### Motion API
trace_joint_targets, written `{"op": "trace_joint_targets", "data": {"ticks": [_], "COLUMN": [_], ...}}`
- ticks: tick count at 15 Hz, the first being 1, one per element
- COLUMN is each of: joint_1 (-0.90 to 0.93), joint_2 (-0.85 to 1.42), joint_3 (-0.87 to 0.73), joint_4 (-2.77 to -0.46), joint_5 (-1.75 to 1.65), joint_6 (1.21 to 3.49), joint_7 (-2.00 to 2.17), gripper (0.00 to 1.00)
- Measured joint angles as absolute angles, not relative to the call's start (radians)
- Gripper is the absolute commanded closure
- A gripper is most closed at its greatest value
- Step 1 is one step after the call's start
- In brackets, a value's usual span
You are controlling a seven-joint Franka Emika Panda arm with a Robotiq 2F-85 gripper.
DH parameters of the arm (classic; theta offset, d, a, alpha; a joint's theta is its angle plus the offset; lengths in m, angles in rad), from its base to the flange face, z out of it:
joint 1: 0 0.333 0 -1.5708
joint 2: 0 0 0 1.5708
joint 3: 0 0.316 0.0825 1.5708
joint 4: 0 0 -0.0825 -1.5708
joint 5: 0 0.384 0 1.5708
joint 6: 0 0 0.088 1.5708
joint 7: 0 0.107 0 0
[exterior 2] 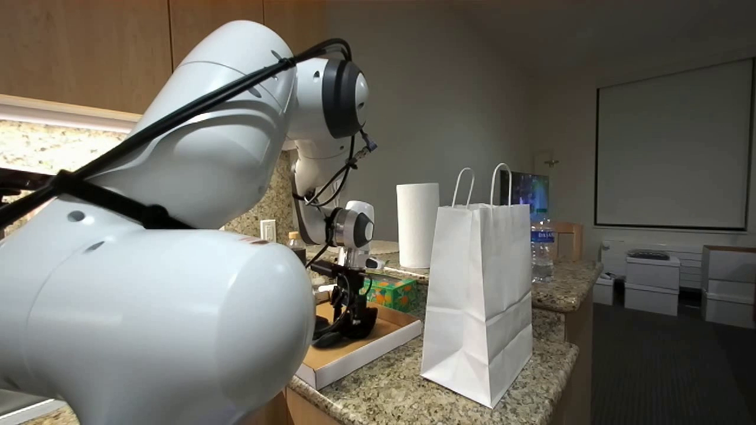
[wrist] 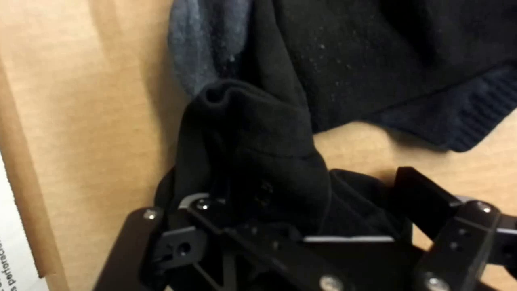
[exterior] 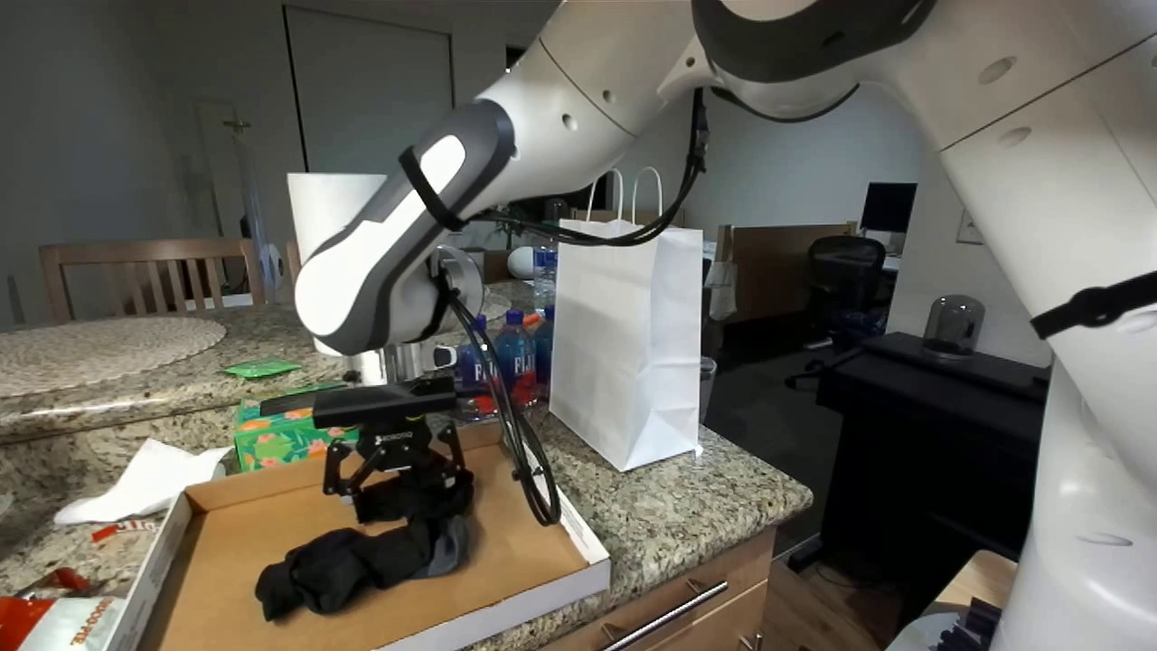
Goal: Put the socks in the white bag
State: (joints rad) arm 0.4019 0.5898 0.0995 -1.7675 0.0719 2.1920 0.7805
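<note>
Black socks [exterior: 348, 565] lie in a loose heap on the brown floor of a shallow cardboard tray [exterior: 226, 533]. My gripper [exterior: 407, 493] is low over the heap's far part, pointing down. In the wrist view the jaws of the gripper [wrist: 315, 198] stand wide apart, with dark sock fabric [wrist: 258, 153] between and in front of them. The right finger [wrist: 424, 198] has cardboard showing beside it; the left one blends into the black cloth. No grip on the fabric shows. The white bag [exterior: 624, 334] stands upright on the counter beside the tray, handles up, its inside hidden.
Behind the tray are a green floral tissue box [exterior: 289, 434] and water bottles [exterior: 515, 353] near the bag. A paper towel roll [exterior 2: 418, 224] stands on the raised ledge. A crumpled napkin [exterior: 149, 479] and a snack packet [exterior: 72, 619] lie beside the tray. The counter edge [exterior: 786, 493] is close past the bag.
</note>
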Motion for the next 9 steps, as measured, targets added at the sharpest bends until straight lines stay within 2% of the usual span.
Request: {"op": "trace_joint_targets", "data": {"ticks": [9], "joint_1": [0.439], "joint_2": [0.562], "joint_3": [0.097], "joint_4": [-1.795], "joint_5": [0.048], "joint_6": [2.154], "joint_7": [0.959], "gripper": [0.85]}}
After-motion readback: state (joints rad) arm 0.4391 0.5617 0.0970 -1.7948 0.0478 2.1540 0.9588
